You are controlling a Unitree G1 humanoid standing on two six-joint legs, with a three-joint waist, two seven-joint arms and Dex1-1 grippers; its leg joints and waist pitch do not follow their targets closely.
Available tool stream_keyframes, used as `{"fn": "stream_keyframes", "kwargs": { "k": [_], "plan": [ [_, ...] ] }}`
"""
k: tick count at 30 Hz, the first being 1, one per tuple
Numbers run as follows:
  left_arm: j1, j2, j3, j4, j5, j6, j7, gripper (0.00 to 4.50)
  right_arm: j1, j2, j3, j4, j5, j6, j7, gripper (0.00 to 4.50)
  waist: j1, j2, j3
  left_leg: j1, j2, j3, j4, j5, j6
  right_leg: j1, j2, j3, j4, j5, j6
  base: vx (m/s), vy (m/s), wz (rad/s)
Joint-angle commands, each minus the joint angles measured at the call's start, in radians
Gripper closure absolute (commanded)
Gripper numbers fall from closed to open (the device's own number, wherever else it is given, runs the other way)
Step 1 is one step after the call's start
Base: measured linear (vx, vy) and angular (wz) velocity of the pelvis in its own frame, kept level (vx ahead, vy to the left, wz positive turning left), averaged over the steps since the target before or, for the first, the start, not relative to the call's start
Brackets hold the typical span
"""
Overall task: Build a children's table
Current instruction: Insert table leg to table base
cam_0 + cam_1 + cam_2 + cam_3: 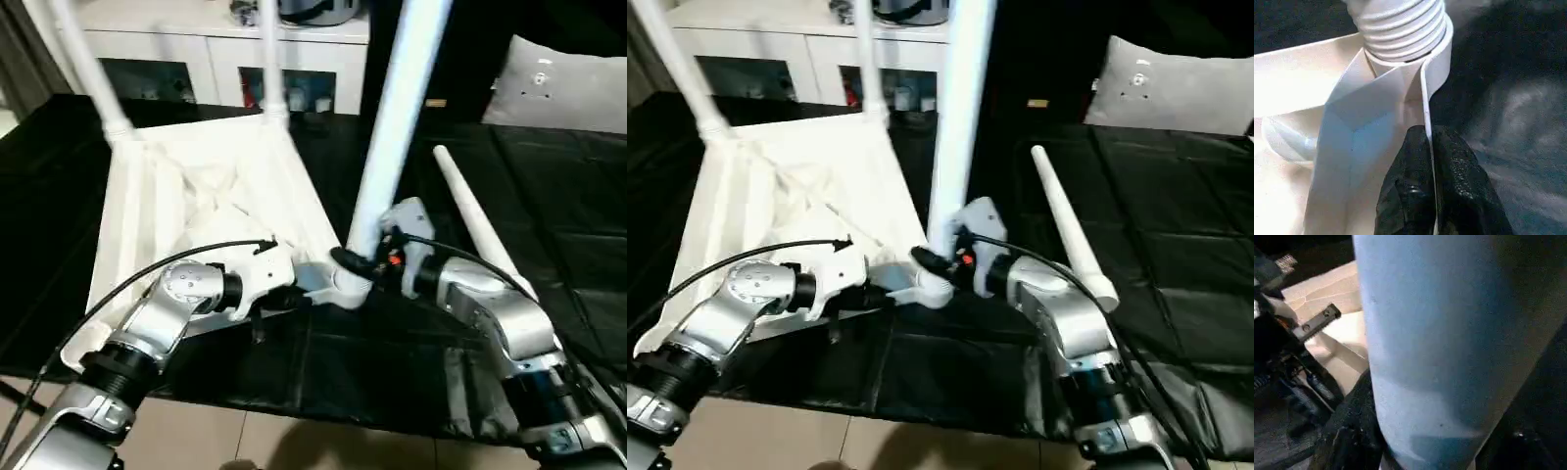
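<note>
The white table top [196,196] lies upside down on the black-covered surface. Two white legs [93,73] [272,69] stand up from its far corners. A third leg [397,117] stands at the near right corner, its threaded end [1400,24] sitting in the round socket [1442,58]. My right gripper [377,259] is shut around this leg just above its base, one black finger [1347,431] against it. My left gripper [1430,147] is shut on the top's thin rim [1425,98] beside that socket. A fourth leg [480,230] lies loose to the right.
A white cabinet with glass doors [216,59] stands behind the work surface. A grey cushion [563,88] rests at the far right. The black cover [568,215] ends at a front edge near my forearms, with tiled floor [294,441] below.
</note>
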State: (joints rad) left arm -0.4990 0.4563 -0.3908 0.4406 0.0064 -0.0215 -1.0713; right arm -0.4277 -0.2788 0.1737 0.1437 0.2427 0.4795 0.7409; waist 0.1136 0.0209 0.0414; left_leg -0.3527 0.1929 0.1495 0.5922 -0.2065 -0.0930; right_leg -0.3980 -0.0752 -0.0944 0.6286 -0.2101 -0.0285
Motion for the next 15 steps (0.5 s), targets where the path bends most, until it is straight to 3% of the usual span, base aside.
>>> {"fn": "stream_keyframes", "kwargs": {
  "k": [1,8,15],
  "plan": [
    [0.004,-0.001,-0.032,-0.006,0.025,-0.046,-0.051,4.50,-0.013,0.001,0.017,0.027,0.008,0.027,0.016,2.59,-0.001,-0.002,-0.059,-0.005,0.033,0.001,-0.067,-0.084,0.021,0.064,-0.074,0.063,-0.071,-0.073,-0.169,0.000,0.000,0.00],
    [-0.014,-0.010,-0.038,0.029,0.041,-0.071,-0.038,4.50,-0.015,0.010,0.015,0.084,0.013,0.037,0.030,2.59,0.001,-0.001,-0.059,-0.004,0.033,0.001,-0.067,-0.096,0.011,0.064,-0.076,0.063,-0.074,-0.094,-0.166,0.000,0.000,0.00],
    [-0.017,-0.014,-0.030,0.041,0.042,-0.085,-0.038,4.50,0.018,0.039,-0.072,0.134,0.077,0.042,0.030,2.59,0.003,0.002,-0.061,-0.003,0.035,0.000,-0.068,-0.101,0.007,0.065,-0.077,0.063,-0.073,-0.083,-0.172,0.000,0.000,0.00]
  ]
}}
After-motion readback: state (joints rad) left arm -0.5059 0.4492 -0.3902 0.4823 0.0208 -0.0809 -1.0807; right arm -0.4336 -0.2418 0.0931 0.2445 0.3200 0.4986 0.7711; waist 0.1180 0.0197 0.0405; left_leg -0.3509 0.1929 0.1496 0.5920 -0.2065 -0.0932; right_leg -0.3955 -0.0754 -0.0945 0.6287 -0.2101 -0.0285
